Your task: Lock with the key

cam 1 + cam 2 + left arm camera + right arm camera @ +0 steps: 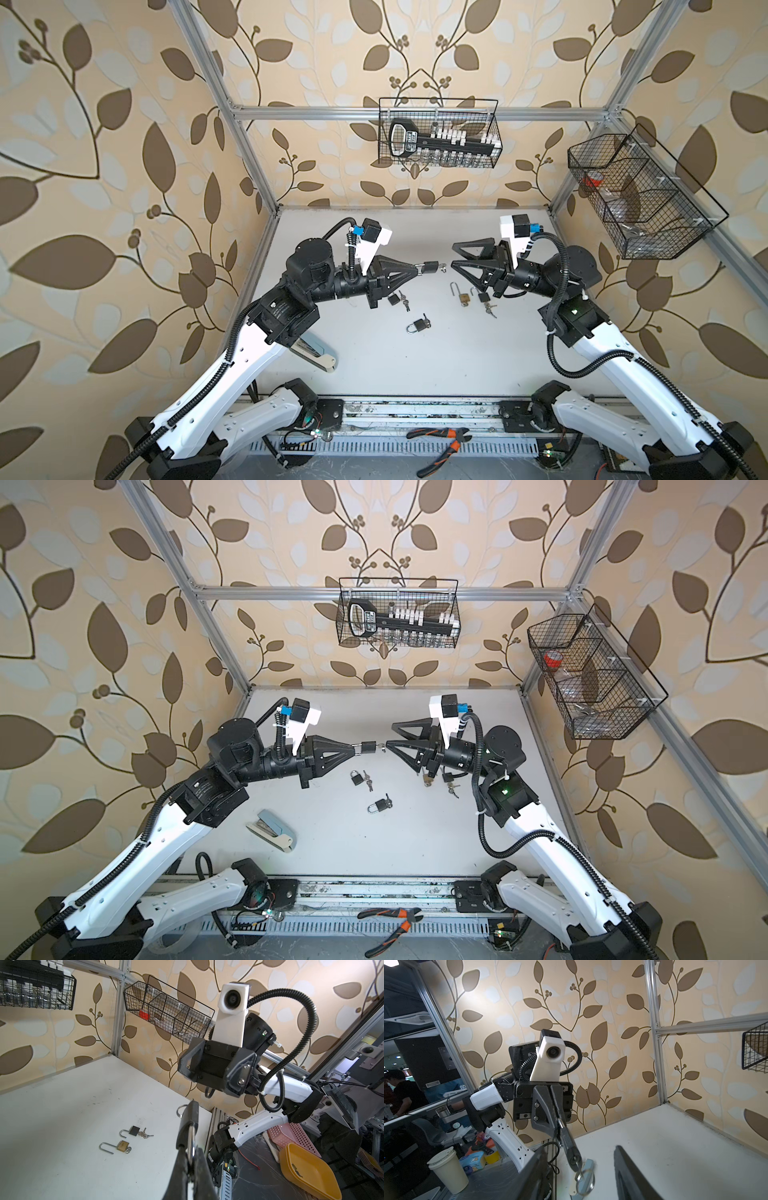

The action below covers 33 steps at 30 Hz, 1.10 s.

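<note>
A black padlock (432, 266) (368, 746) hangs in the air above the table's middle. My left gripper (419, 268) (190, 1159) is shut on its silver shackle (192, 1140). The key (578, 1164) sits in the keyhole at the padlock's free end, and a key ring (584, 1182) (180, 1110) dangles from it. My right gripper (454, 254) (390, 734) (581, 1148) is open, its fingertips just short of the key. I cannot tell whether the shackle is pressed into the body.
Several other padlocks lie on the white table (374, 374): a black one with keys (392, 298), another (417, 325), a brass one (464, 298) and one under my right gripper (482, 296). A stapler (316, 353) lies front left. Wire baskets (440, 133) (636, 195) hang on the frame.
</note>
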{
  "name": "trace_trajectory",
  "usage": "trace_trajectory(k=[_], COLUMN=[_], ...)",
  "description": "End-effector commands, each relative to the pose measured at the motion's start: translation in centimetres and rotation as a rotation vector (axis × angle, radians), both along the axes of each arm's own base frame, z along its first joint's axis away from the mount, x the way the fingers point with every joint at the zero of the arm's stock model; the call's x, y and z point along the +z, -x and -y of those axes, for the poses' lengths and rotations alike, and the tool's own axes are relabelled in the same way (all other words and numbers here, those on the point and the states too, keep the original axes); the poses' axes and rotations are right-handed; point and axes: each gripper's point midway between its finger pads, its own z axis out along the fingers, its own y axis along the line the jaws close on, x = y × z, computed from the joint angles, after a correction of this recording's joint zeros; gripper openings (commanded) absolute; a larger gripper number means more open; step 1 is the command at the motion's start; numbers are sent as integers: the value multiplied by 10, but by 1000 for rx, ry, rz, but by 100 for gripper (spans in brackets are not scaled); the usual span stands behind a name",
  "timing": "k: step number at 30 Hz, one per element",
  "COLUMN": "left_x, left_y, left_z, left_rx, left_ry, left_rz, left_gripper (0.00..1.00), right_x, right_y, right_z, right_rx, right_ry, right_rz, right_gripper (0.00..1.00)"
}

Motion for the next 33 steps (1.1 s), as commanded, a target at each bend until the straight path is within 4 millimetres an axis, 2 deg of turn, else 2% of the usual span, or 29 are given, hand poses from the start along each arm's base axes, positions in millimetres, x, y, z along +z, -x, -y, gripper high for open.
trace_trajectory(k=[1,4,8,14,17,23,33], left_x=[28,29,33,32,31,31,34], left_y=[17,24,28,26,25,25,28], left_z=[-2,1,3,8,9,8,5], left_rx=[-59,-106,-141,-160,-164,-157,-156], left_ry=[65,72,83,80,78,79,88], left_rz=[84,81,82,70,65,64,76], left_gripper=[0,0,0,0,0,0,0], right_x=[3,3,-1,-6,-6,-6,-16], right_y=[16,32,32,36,39,37,28], right_z=[0,-3,-7,-21,-29,-35,-35], right_rx=[89,176,206,228,236,230,194], right_ry=[11,38,68,94,100,92,103], right_rz=[40,82,77,93,108,100,58], right_gripper=[48,52,64,66,63,44,39])
